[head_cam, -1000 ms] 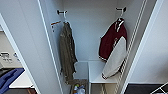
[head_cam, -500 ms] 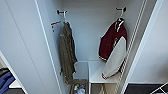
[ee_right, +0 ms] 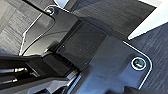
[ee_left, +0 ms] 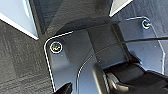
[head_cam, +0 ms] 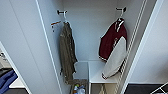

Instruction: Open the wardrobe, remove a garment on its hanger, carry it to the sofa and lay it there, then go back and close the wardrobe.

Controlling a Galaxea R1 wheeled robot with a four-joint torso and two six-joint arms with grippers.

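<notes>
The wardrobe [head_cam: 90, 30] stands open in front of me, with its left door [head_cam: 25, 50] and right door [head_cam: 152, 50] swung wide. Inside on the right, the garment [head_cam: 110, 42], a maroon jacket with white sleeves, hangs on its hanger from a dark wall hook [head_cam: 120, 10]. Its lower white sleeve rests against a white shelf [head_cam: 96, 71]. The wrist views do not let me make out either gripper's state.
A long olive-brown garment [head_cam: 67, 52] hangs from a hook inside on the left. Small items [head_cam: 78, 88] lie on the wardrobe floor. Something blue [head_cam: 6, 80] shows low past the left door. Dark grey carpet [ee_left: 20, 70] lies under both arms, with white panel edges [ee_left: 15, 17] close by.
</notes>
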